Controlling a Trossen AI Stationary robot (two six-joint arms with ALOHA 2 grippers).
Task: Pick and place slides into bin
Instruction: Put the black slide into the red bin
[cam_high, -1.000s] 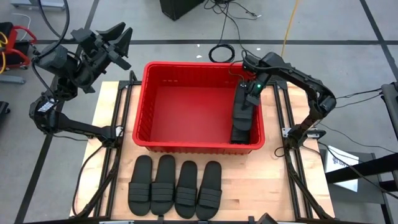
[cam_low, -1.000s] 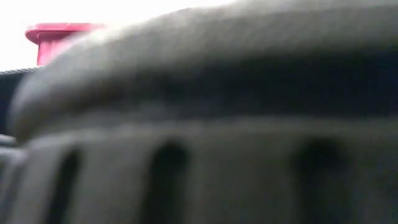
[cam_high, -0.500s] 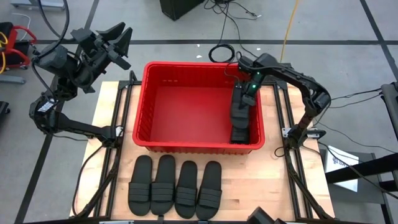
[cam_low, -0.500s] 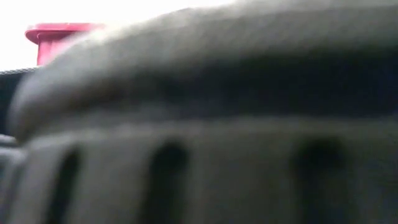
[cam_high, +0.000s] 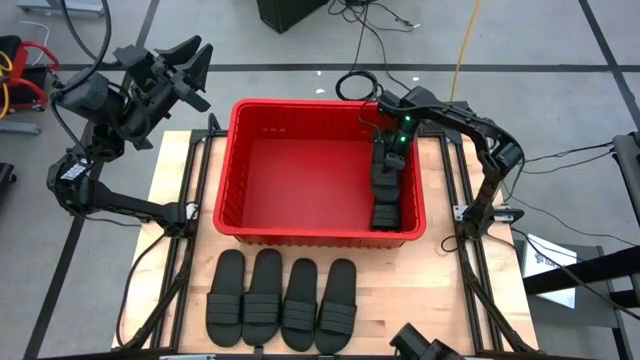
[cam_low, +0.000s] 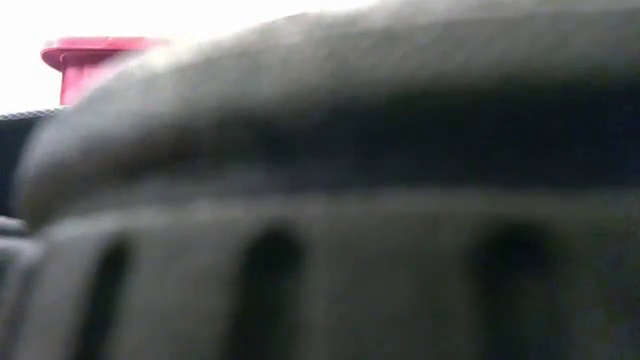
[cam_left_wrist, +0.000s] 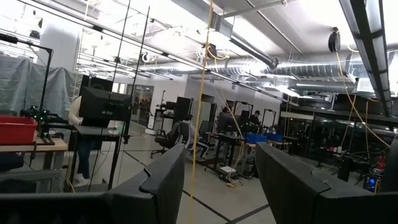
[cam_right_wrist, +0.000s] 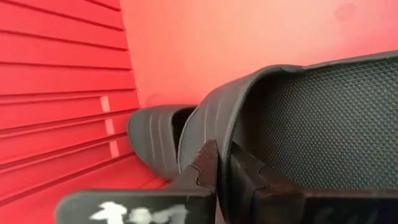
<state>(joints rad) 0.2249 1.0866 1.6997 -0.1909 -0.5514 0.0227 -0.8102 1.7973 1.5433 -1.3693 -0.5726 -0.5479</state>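
Dark jointed arms (cam_high: 470, 130) (green light lit).

Inside the red bin (cam_high: 243, 150), the left and middle floor lies bare and open from above. The right side is occupied: the right gripper (cam_high: 384, 172), clamped on the strap of a held slide (cam_right_wrist: 292, 112), hangs close to the right wall, above another slide (cam_right_wrist: 152, 134) lying on the bin floor by that wall. The bin's raised rim and sloped walls bound any sideways approach. In front of the bin, four slides (cam_high: 282, 298) lie side by side, touching or nearly so; bare table (cam_high: 440, 290) remains on both sides of the row. The left gripper (cam_high: 185, 68), fingers spread, is raised outside the table's back-left corner, well apart from the bin.
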